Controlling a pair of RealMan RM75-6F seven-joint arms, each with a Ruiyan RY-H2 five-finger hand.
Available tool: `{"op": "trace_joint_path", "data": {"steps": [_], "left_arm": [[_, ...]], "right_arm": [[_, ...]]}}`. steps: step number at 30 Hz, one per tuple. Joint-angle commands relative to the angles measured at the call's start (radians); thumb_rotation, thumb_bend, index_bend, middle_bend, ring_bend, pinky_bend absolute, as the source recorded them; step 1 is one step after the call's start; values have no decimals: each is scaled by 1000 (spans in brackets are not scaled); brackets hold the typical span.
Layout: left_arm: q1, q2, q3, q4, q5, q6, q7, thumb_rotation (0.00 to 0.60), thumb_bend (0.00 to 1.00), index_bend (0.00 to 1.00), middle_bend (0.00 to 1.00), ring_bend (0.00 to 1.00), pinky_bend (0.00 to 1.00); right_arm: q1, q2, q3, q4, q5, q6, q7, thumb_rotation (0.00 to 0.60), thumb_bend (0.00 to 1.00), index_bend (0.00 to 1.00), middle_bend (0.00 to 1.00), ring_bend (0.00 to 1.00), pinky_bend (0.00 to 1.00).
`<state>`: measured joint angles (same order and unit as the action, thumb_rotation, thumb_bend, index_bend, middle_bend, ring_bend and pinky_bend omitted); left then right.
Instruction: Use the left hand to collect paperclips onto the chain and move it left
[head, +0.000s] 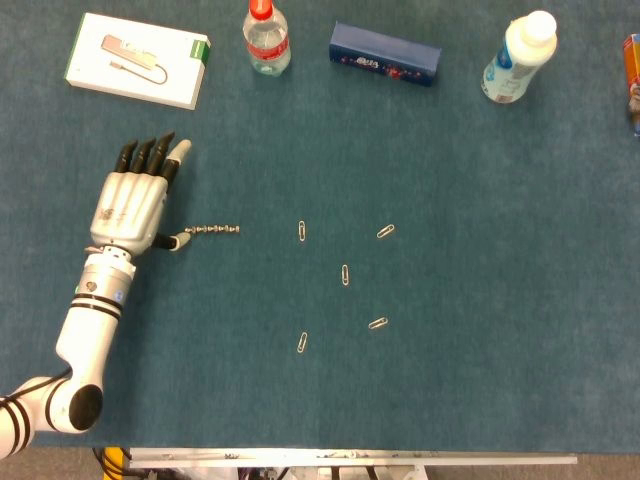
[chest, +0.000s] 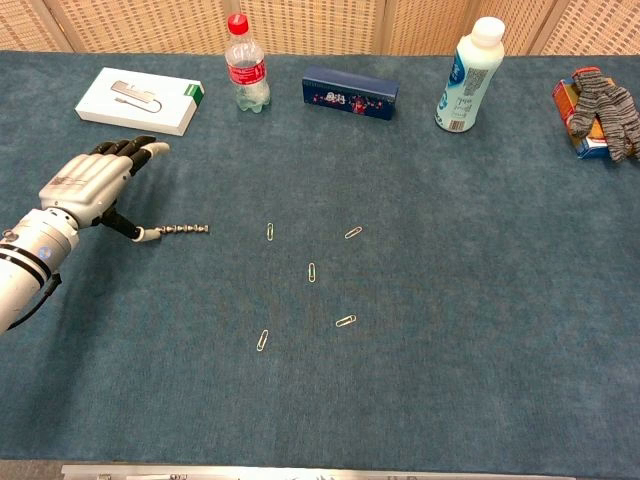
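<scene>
Left hand lies flat, fingers extended, thumb tip touching chain end; paperclips scattered beyond chain, white box ahead.

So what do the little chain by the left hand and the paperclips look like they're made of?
The chain looks like metal: small silvery beads with a dull shine. The paperclips look like bent steel wire, thin and pale grey, though they are too small to be sure. The left hand touches the chain's end.
</scene>
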<state>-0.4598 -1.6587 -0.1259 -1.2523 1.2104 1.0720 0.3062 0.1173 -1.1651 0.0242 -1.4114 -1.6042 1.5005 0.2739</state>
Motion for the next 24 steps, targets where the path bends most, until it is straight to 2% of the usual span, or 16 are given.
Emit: {"op": "trace_joint_path", "data": {"steps": [1, 9, 22, 24], "left_arm": [[5, 10, 0, -11, 9, 14, -11, 600, 0, 0, 0, 0, 0], [18, 43, 18, -63, 38, 34, -44, 600, 0, 0, 0, 0, 0], [14, 80, 45, -133, 51, 20, -14, 600, 0, 1, 0, 0, 0], [16, 87, 48, -146, 48, 19, -11, 600, 0, 49, 0, 0, 0]], "right_arm": [[1, 0, 0, -2, 0, -1, -2, 600, 358, 528, 336, 248, 224], [2, 3, -1, -10, -2, -2, -9, 600, 357, 528, 336, 248, 224], [2, 0, 1, -7, -4, 5, -3, 600, 358, 528, 340, 248, 224], [2, -2, 2, -3, -5, 8, 2, 600, 358, 528, 344, 248, 224]]}}
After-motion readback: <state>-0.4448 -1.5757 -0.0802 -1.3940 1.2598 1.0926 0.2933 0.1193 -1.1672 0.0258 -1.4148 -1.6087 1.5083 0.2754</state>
